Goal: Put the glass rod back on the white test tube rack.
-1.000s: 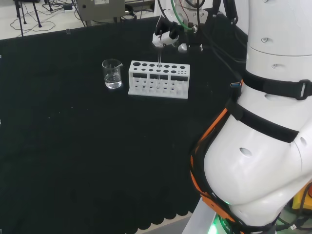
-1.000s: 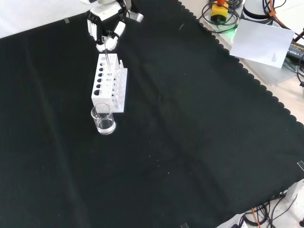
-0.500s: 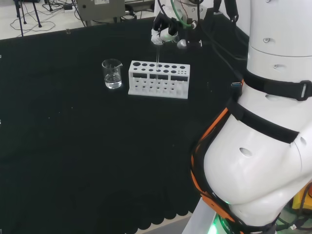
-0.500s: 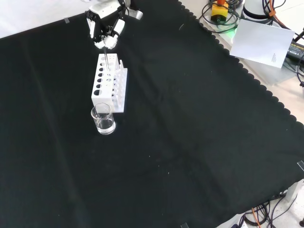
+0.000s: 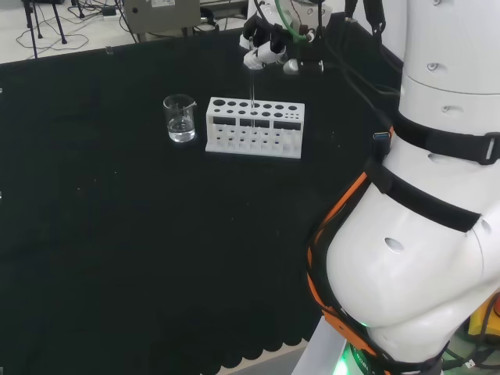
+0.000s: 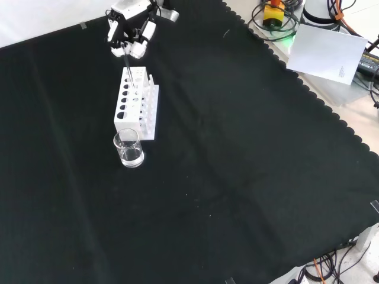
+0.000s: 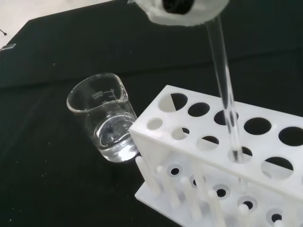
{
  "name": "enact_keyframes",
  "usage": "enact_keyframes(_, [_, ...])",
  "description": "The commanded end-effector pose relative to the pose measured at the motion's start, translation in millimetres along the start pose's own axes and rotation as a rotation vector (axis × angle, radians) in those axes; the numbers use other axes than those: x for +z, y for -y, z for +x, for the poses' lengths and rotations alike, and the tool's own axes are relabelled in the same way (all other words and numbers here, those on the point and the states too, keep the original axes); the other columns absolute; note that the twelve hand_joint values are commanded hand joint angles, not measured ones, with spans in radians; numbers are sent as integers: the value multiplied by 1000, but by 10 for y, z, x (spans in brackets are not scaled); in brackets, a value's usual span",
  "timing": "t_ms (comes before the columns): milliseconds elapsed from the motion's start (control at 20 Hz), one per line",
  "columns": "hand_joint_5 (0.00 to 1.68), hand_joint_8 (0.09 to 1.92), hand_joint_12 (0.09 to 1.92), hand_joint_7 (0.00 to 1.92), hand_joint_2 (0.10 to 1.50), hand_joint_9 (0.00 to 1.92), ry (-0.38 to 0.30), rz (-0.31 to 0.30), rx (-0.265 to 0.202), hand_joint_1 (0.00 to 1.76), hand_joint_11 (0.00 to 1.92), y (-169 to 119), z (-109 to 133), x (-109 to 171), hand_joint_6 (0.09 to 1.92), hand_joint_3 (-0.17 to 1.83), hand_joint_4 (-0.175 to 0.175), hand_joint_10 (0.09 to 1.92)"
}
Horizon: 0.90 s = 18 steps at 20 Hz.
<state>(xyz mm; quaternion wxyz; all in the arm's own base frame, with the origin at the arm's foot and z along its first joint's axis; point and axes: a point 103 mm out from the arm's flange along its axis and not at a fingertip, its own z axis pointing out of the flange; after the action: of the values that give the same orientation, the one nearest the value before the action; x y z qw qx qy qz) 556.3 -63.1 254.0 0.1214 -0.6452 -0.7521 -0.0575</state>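
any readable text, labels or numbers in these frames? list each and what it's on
Beaker: faint white graduation marks and small print near the rim in the wrist view, too small and blurred to read.
White test tube rack: no print, holes alone.
Glass rod: no marking.
White sheet beside the cloth in the front view: a small mark, too small to read.
Nothing legible.

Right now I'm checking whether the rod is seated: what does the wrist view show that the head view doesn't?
Wrist view: the rod entering a rack hole, and liquid in the beaker. Head view: the hand above the rack, and the arm's white links. Both: rod, rack and beaker on black cloth.
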Motion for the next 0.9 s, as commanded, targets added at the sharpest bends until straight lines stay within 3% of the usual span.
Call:
enact_keyframes(50, [709, 703, 832, 1129, 923, 1920, 3, -5, 1, 1384, 1450, 0, 8, -30, 919, -175, -175, 837])
enact_keyframes(500, [728, 711, 844, 1121, 923, 1920, 4, 16, 1, 1386, 1449, 26, -21, 48, 917, -175, -175, 845])
enact_keyframes(900, [722, 714, 856, 1114, 922, 1920, 57, 57, -18, 1384, 1456, 18, 2, 80, 905, -175, -175, 861])
